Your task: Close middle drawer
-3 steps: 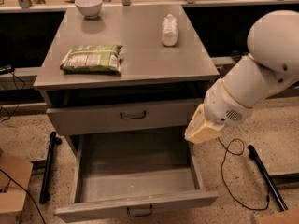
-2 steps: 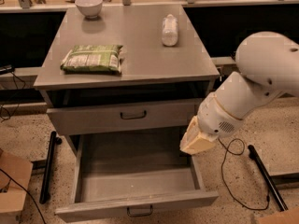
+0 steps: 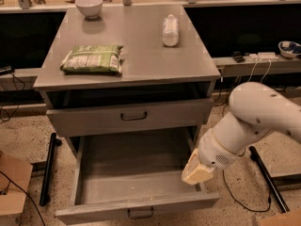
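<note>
The middle drawer [image 3: 136,206] is pulled far out of the grey cabinet. It has a long low front with a small dark handle [image 3: 140,214] and a deep, plain grey tray [image 3: 131,173] with nothing in it. My gripper [image 3: 197,172], cream-coloured at the end of the white arm [image 3: 254,121], hangs over the tray's right side, just behind the front panel's right end. It holds nothing that I can see.
Above the open drawer is a taller drawer front [image 3: 131,117], slightly out. The cabinet top [image 3: 141,55] bears a green chip bag [image 3: 93,59], a white bottle [image 3: 170,30] and a bowl [image 3: 89,5]. A cardboard box [image 3: 11,185] stands at left. Black bars [image 3: 48,168] and cables [image 3: 235,192] lie on the floor.
The arm has swung down and to the left. The gripper has dropped from beside the upper drawer front to the open drawer's right front corner. The drawer has not moved.
</note>
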`<control>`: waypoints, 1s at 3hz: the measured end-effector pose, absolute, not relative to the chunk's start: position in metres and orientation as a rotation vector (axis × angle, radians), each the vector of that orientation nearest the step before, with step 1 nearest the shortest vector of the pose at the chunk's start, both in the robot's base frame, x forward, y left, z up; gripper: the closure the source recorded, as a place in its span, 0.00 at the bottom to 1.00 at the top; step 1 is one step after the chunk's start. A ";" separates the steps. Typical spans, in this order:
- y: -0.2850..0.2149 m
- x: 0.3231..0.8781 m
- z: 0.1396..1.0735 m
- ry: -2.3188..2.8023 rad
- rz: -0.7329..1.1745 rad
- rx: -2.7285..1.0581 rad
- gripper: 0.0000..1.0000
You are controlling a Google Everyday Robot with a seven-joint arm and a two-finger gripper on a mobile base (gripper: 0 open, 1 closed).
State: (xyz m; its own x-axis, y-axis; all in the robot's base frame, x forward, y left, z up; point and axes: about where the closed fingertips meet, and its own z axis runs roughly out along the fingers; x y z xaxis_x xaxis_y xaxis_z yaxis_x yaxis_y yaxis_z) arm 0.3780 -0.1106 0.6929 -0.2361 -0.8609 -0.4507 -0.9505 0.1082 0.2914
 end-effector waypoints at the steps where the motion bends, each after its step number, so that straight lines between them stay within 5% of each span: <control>1: -0.111 0.358 0.621 2.295 0.908 -1.712 1.00; 3: -0.114 0.346 0.569 2.397 0.988 -1.657 1.00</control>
